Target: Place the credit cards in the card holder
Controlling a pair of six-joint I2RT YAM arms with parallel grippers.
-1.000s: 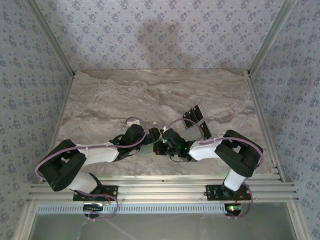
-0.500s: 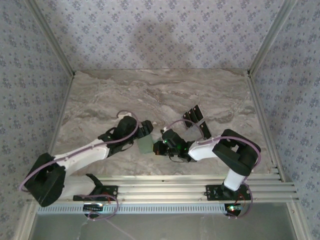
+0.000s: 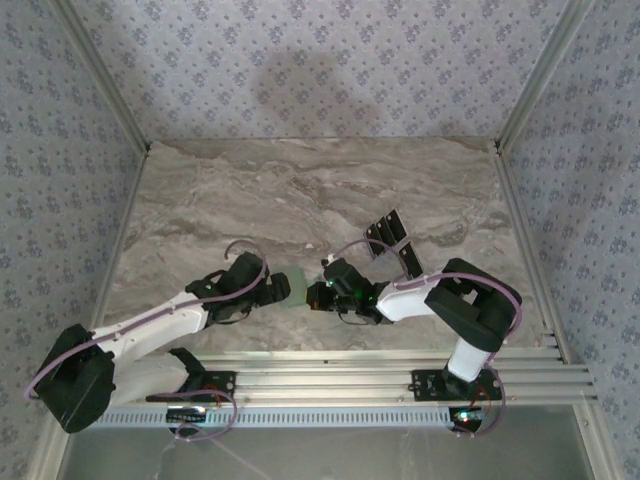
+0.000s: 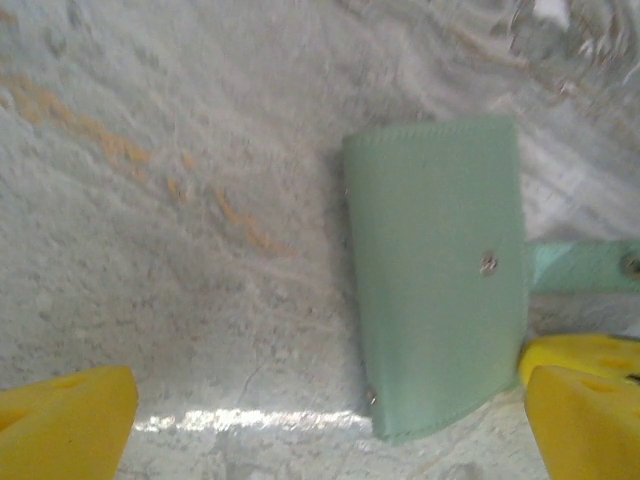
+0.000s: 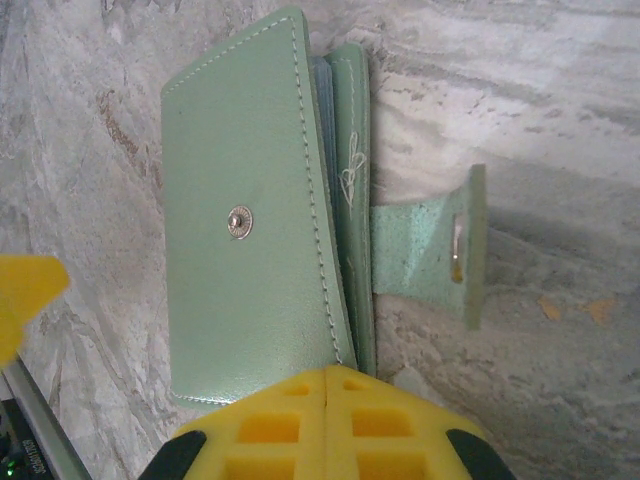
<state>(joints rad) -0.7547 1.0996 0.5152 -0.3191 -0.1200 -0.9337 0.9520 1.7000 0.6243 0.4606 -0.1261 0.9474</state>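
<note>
Two grippers were gathered over one small object near the front of the veined grey stone-pattern table [image 3: 200, 190]. Nearest, on the left, the left gripper [image 3: 276, 289] was held with its yellow pads spread wide and nothing between them. Just past it, the flat, stitched, sage-green card holder [image 5: 250, 260] lay on the table between the two grippers, closer to that gripper's right-hand pad than to the other. The right gripper [image 5: 328, 415] was set at the holder's edge with its pads pressed together. Whether a layer of the cover was pinched between them could not be told.

The holder's green closing strap [image 5: 425, 255] was seen sticking out sideways, off the round metal snap stud [image 5: 239, 222] on the front cover. The cover lay over the pockets, with the inner layers showing only as a thin line along one edge.

Farther back and to the right, well apart from the holder, the thin, dark grey-black credit cards [image 3: 385, 232] lay close together on the table, untouched.

The step in hand was judged to be the readying of the holder, with no card yet loaded. For the next move, the cover would probably need to be lifted and kept open by one gripper. The open left gripper could then be sent to a card, whose thinness would make it awkward to pick up.
</note>
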